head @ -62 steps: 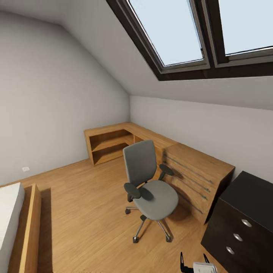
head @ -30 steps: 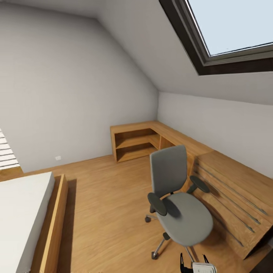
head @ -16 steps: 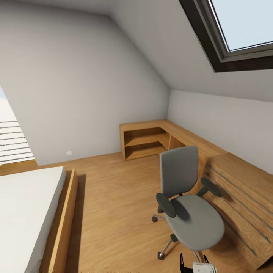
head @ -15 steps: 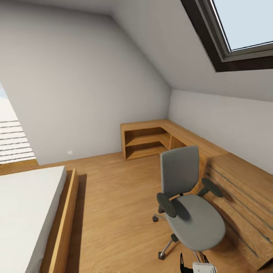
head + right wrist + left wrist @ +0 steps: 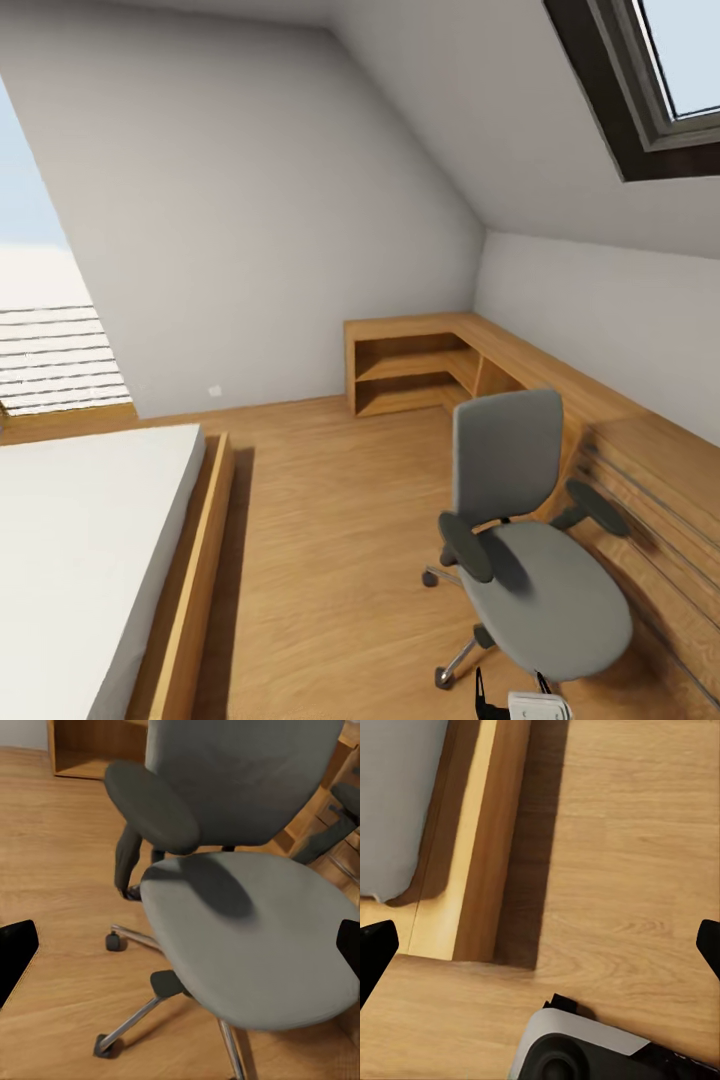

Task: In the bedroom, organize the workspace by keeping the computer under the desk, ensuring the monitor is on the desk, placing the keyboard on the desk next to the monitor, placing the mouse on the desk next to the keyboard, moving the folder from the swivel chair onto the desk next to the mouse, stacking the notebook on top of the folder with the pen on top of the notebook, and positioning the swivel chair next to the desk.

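The swivel chair, grey with black armrests and a chrome star base, stands on the wood floor at the lower right, its back toward the low wood cabinet. Nothing lies on its seat. My right gripper pokes in at the bottom edge, just in front of the chair, open with nothing between its fingers. The right wrist view looks straight at the seat, the right gripper spread wide. My left gripper is open above the floor beside the bed frame. The desk, computer, monitor, keyboard, mouse, folder, notebook and pen are out of view.
A bed with a white mattress and a wood frame takes the lower left. A low light-wood L-shaped cabinet runs along the far and right walls. Open floor lies between bed and chair. A skylight sits at the upper right.
The whole head view has swung left: the black chest of drawers has slid out at the right, the bed and a left window have come in. The chair itself has not moved.
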Motion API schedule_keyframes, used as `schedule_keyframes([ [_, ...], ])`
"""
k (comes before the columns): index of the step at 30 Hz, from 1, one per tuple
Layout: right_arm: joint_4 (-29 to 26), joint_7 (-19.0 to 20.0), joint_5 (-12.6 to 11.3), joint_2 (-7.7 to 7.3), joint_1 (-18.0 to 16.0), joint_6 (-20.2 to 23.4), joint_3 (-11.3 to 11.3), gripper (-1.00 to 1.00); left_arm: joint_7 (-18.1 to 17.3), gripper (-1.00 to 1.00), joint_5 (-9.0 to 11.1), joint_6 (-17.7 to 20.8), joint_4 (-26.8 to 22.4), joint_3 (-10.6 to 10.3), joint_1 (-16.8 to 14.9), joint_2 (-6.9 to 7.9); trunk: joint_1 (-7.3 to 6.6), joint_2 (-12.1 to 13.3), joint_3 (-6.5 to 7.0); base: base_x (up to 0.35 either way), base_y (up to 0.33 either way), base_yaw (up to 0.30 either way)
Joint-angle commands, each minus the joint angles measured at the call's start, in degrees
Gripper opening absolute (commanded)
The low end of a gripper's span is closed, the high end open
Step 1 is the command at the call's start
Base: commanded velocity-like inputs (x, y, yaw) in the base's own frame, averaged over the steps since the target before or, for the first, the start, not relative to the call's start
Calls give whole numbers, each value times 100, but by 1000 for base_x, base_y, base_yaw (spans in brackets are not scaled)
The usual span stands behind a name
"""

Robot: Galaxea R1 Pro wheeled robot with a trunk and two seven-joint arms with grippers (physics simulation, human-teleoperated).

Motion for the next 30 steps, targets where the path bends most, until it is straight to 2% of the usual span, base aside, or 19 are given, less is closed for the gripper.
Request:
schedule_keyframes([
  [1,11,-32,-21,4,-6,-12,50,100,46,100,35,-13,-9,-45,0,6,5,-12,-18,195,0,193],
  [13,11,-33,-21,-3,-6,-10,39,100,45,100,35,-13,-1,-47,0,3,5,-12,-96,256,0,193],
  [30,10,-33,-21,-15,-6,-5,32,100,48,100,26,-21,0,-47,0,0,5,-12,-206,26,0,175],
])
